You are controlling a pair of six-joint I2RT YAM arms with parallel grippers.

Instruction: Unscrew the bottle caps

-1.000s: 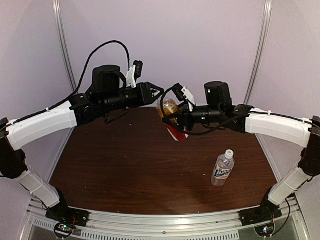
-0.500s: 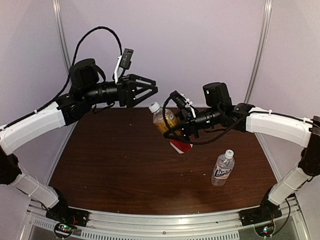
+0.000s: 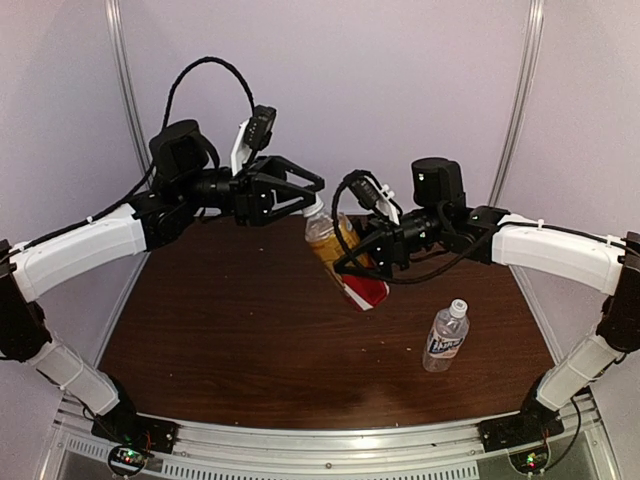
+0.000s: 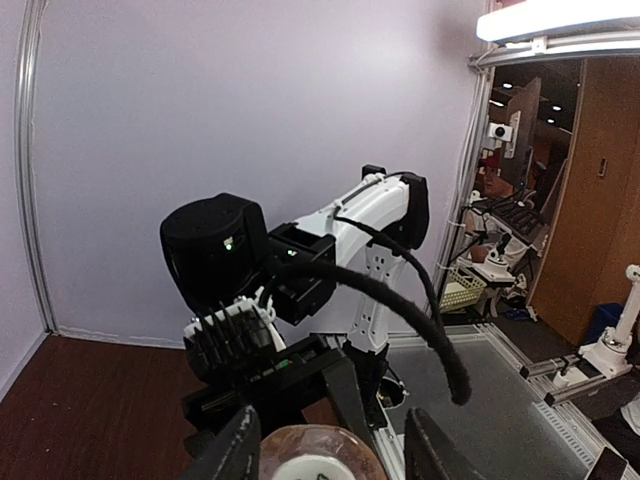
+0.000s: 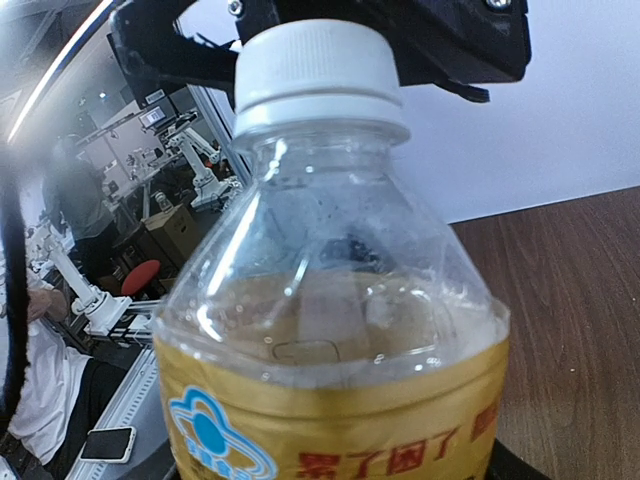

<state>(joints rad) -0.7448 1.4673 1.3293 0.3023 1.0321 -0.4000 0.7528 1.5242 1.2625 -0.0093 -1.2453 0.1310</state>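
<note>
My right gripper (image 3: 356, 262) is shut on the amber bottle (image 3: 327, 241) with the red label and holds it tilted above the table, neck towards the left. Its white cap (image 3: 314, 208) is on the neck and fills the top of the right wrist view (image 5: 315, 70). My left gripper (image 3: 306, 196) is open, its jaws standing on either side of that cap without closing on it. In the left wrist view the cap (image 4: 315, 470) shows at the bottom edge between the fingers (image 4: 236, 450). The clear bottle (image 3: 445, 338) stands on the table at the right with its cap (image 3: 458, 306) on.
The brown table (image 3: 230, 320) ends at a metal rail along the near edge. A white back wall with two upright metal strips stands close behind both arms. The right arm's black cable (image 4: 400, 300) loops in front of the left wrist camera.
My left gripper has moved slightly up, its open jaws now around the amber bottle's cap. The right gripper has shifted the bottle slightly higher.
</note>
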